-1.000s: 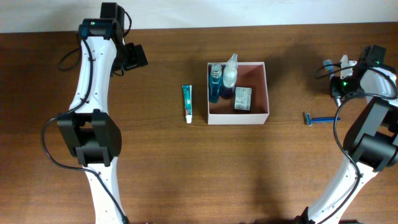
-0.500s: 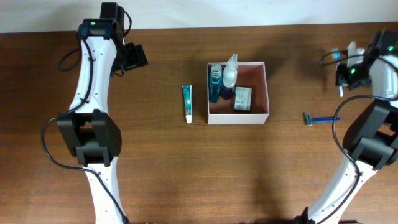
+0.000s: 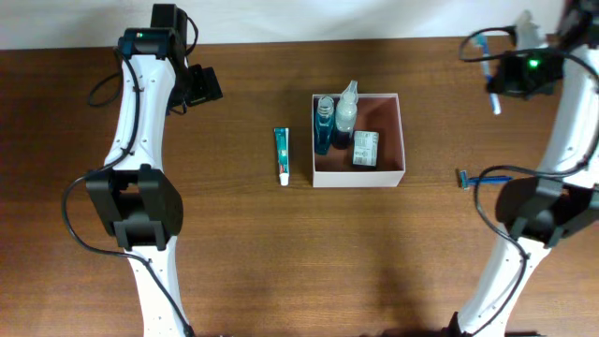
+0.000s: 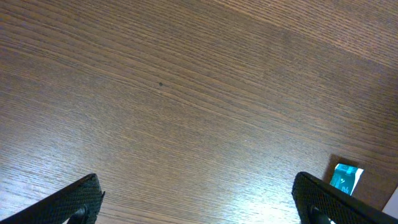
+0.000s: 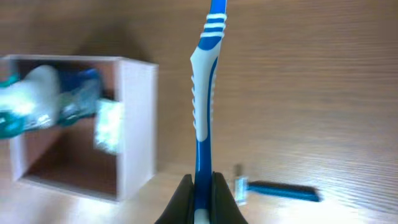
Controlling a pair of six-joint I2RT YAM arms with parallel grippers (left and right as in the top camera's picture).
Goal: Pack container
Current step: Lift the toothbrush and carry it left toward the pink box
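Right gripper (image 5: 199, 200) has its two black fingers (image 5: 183, 198) squeezed tight on the bottom of a blue-and-white plastic toothbrush (image 5: 202, 112), which sticks straight out from between them. It's held in the air, off to the right of the square white-walled container with the reddish-brown inside (image 3: 404, 140), not touching it. The container sits mid-table with a blue bottle (image 3: 324, 126), a clear spray bottle (image 3: 346, 108) and a small pale packet (image 3: 365, 150) inside. A blue disposable razor (image 3: 482, 178) lies on the wood to its right, a white-and-teal toothpaste tube (image 3: 282, 154) just off to its left.

Left gripper (image 4: 202, 205) is wide apart, fingers (image 4: 78, 198) at the frame's bottom corners, nothing between them, just bare brown wooden table (image 4: 186, 93).
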